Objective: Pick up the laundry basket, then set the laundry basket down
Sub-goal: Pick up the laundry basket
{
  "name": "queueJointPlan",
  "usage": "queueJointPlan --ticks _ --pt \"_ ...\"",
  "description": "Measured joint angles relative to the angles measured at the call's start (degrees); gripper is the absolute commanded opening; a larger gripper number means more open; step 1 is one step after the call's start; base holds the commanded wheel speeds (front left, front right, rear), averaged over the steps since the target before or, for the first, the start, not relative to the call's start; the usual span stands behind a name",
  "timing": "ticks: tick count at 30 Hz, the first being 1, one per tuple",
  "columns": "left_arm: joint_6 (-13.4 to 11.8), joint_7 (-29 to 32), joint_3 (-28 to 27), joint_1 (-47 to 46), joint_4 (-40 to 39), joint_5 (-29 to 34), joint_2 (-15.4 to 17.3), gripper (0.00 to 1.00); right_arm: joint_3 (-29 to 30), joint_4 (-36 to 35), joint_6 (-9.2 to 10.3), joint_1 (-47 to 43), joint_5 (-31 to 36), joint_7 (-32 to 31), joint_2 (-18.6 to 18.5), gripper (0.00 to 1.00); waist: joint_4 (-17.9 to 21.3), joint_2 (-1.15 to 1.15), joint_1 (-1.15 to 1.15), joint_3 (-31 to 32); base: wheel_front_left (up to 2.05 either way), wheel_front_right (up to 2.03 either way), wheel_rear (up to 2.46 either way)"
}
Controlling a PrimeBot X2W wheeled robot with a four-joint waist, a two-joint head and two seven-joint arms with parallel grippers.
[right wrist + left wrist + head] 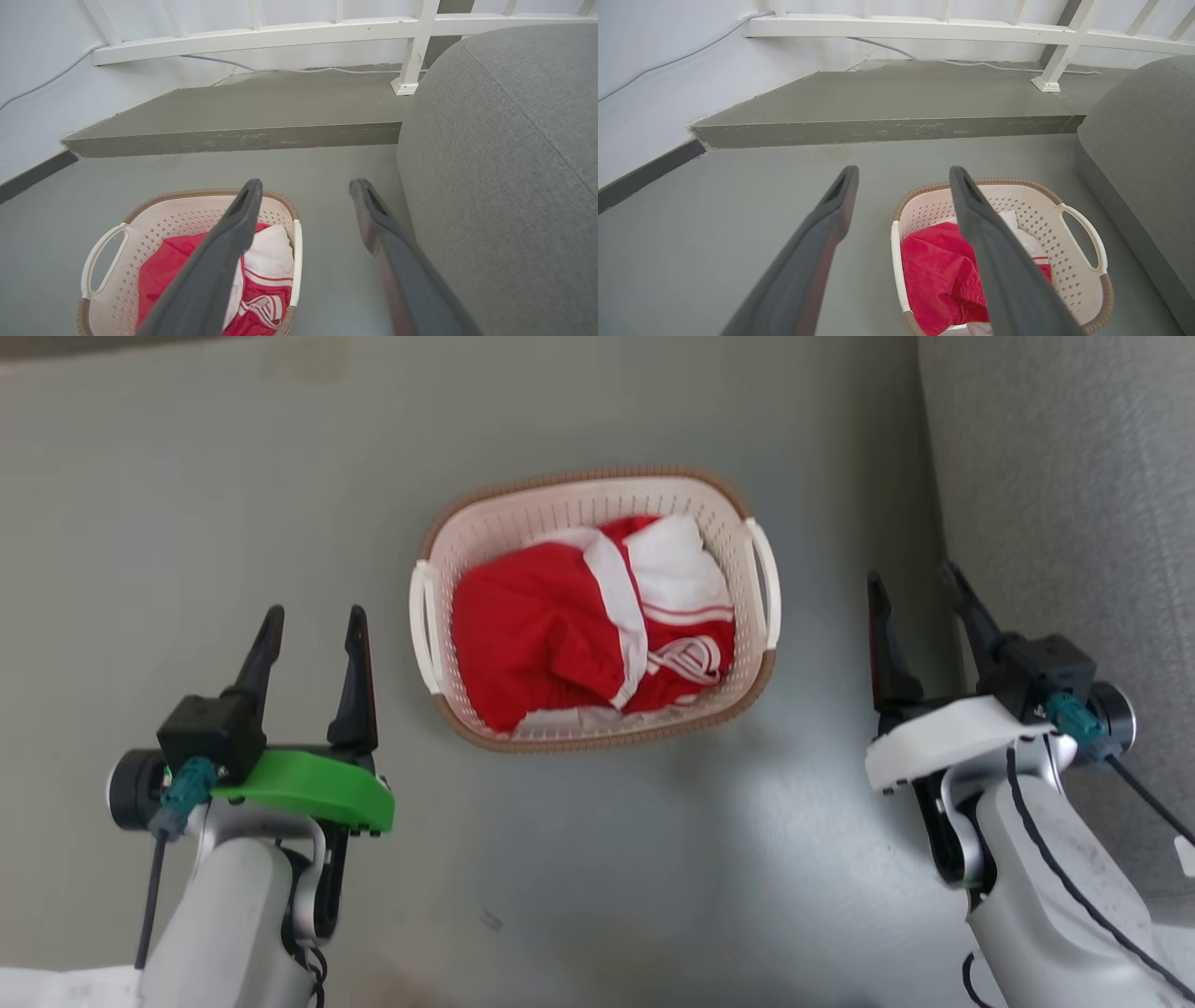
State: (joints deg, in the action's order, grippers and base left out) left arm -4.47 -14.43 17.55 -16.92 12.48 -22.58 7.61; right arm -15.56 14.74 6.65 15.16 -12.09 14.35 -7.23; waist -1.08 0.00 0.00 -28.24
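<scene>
We have the laundry basket [509, 527] sitting flat on the grey floor [187, 504], dead ahead in the head view, brown rim up, with a red-and-white garment [551, 635] bunched inside. One white loop handle [425, 625] faces our left side, the other handle [767, 583] faces our right.

Out to the left now: the left gripper [315, 616] hangs beside the basket, near that left handle but apart from it. Its two dark fingers [354, 672] are spread wide and hold nothing. In the left wrist view we look between them at bare floor, and the basket lies off to that view's right.

Over on the other side, the right gripper [913, 577] sits between the basket and a grey fabric seat [1074, 476]. It is also clear of the basket, fingers parted and empty.

Further back in the wrist views, a low grey step [878, 126] runs across. A white railing [924, 28] stands above it, and a pale cable [668, 60] trails along the wall.
</scene>
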Motion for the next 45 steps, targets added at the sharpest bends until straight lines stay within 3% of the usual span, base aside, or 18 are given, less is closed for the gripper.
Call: queueJointPlan --ticks 26,42,45 --pt "2.69 -0.01 0.41 -9.4 4.15 0.1 -0.71 1.0 -0.58 5.12 0.01 11.91 1.1 0.08 1.48 1.0 0.9 0.0 0.0 -17.84 0.0 0.0 0.0" --pt "5.82 0.12 1.87 -16.6 13.32 0.13 -1.12 1.0 -2.86 14.8 -1.11 20.21 0.87 0.05 2.75 1.0 0.94 0.0 0.0 -22.83 0.0 0.0 0.0" --pt "6.05 0.73 1.82 -18.16 15.06 0.16 -0.89 1.0 -4.03 16.83 -2.02 22.4 0.82 -0.35 3.02 1.0 1.24 0.0 0.0 -23.12 0.0 0.0 0.0"
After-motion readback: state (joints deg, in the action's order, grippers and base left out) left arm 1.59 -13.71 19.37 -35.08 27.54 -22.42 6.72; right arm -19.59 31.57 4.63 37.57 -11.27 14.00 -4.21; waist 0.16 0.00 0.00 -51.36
